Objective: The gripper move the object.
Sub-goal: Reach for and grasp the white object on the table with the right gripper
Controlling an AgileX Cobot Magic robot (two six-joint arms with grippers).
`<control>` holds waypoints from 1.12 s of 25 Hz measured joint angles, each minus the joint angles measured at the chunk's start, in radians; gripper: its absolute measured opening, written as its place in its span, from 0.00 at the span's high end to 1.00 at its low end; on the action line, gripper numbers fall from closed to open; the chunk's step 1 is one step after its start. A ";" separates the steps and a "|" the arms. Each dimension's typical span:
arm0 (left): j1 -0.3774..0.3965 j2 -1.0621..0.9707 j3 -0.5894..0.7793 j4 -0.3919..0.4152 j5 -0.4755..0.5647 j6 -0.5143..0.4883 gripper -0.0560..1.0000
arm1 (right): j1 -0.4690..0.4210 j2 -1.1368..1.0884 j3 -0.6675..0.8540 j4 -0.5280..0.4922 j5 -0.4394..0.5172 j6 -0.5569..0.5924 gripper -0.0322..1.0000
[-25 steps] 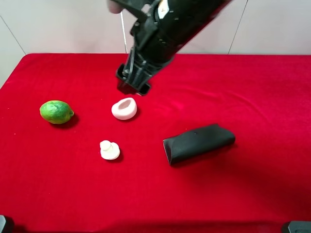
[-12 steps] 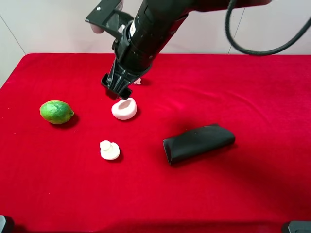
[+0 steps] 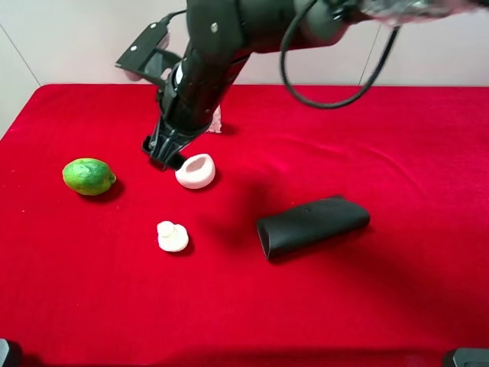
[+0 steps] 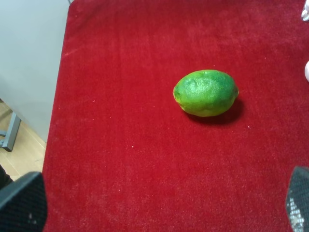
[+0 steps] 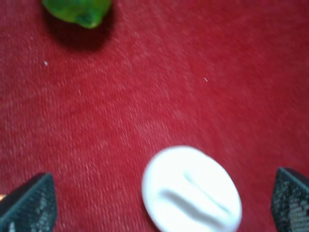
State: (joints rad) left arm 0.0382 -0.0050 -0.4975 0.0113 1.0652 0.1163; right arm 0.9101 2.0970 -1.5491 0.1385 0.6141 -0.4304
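Note:
The object (image 3: 195, 170), an off-white lump with a hollow dent, lies on the red cloth (image 3: 397, 153). My right gripper (image 3: 163, 150), a black claw, reaches across from the right and hovers just left of the object and close above it. It is open and empty. In the right wrist view the object (image 5: 191, 189) is blurred and lies on the cloth between the open fingertips (image 5: 29, 203) of the right gripper (image 5: 159, 203). My left gripper (image 4: 159, 205) is open and empty, and it is out of the exterior view.
A green lime (image 3: 89, 176) lies at the left and shows in the left wrist view (image 4: 206, 93). A white mushroom-like piece (image 3: 173, 236) sits in front of the object. A black pouch (image 3: 313, 225) lies at centre right. A small pale thing (image 3: 215, 122) is partly hidden behind the arm.
My right arm has swung left and come down, from behind the object to its left side. The object, lime, mushroom piece and pouch have not moved.

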 joint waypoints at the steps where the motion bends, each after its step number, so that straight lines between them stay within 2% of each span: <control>1: 0.000 0.000 0.000 0.000 0.000 0.000 0.02 | 0.004 0.015 -0.013 0.002 0.000 -0.001 0.30; 8: 0.000 0.000 0.000 0.000 0.000 0.000 0.02 | 0.011 0.100 -0.069 0.007 -0.007 -0.004 0.30; 28: 0.000 0.000 0.000 0.000 0.000 0.000 0.02 | -0.013 0.216 -0.075 -0.034 -0.017 -0.004 0.30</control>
State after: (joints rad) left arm 0.0382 -0.0050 -0.4975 0.0113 1.0652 0.1163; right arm 0.8974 2.3126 -1.6245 0.1042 0.5970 -0.4340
